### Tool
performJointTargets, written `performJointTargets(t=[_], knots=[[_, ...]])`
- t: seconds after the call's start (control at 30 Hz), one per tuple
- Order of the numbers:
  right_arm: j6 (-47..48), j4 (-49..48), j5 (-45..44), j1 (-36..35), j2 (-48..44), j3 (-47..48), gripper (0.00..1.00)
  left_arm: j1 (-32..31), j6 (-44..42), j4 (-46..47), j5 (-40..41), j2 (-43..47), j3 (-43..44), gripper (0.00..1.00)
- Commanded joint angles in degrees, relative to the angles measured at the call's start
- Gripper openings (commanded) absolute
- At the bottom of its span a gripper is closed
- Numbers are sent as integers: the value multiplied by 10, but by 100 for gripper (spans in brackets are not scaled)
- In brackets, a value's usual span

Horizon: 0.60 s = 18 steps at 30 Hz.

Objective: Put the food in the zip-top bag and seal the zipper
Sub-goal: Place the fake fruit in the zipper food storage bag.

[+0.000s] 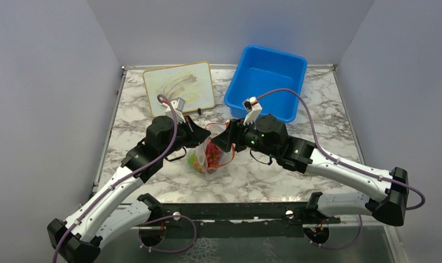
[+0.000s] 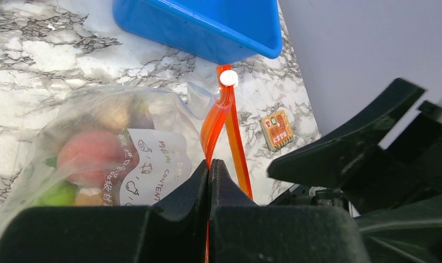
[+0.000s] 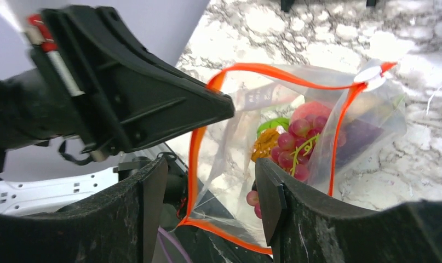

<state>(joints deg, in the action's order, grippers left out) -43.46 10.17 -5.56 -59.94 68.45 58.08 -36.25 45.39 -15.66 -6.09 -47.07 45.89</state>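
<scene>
The zip-top bag (image 1: 210, 159) stood near the middle of the counter (image 1: 317, 126), closer to the near edge, its mouth gaping, with the peach (image 2: 90, 156), lime (image 2: 57, 194) and grape bunch (image 3: 295, 148) showing through the clear plastic. The left jaws were pressed together on the zipper (image 2: 221, 118) at the bag's left side, while the right jaws were spread wide with nothing between them. Beyond the bag, a blue bin (image 1: 268, 71) sat at the far edge, right of centre.
</scene>
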Motion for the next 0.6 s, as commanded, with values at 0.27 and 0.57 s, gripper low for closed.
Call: performJointTargets(t=[0.27,0.57], knots=[[259,89,-41,-3,-87,51,57,-2,-70,15,-51,9,3,0],[329,155,-128,-2,-101,85,57,-1,-154,-33,-79,1,30,0]])
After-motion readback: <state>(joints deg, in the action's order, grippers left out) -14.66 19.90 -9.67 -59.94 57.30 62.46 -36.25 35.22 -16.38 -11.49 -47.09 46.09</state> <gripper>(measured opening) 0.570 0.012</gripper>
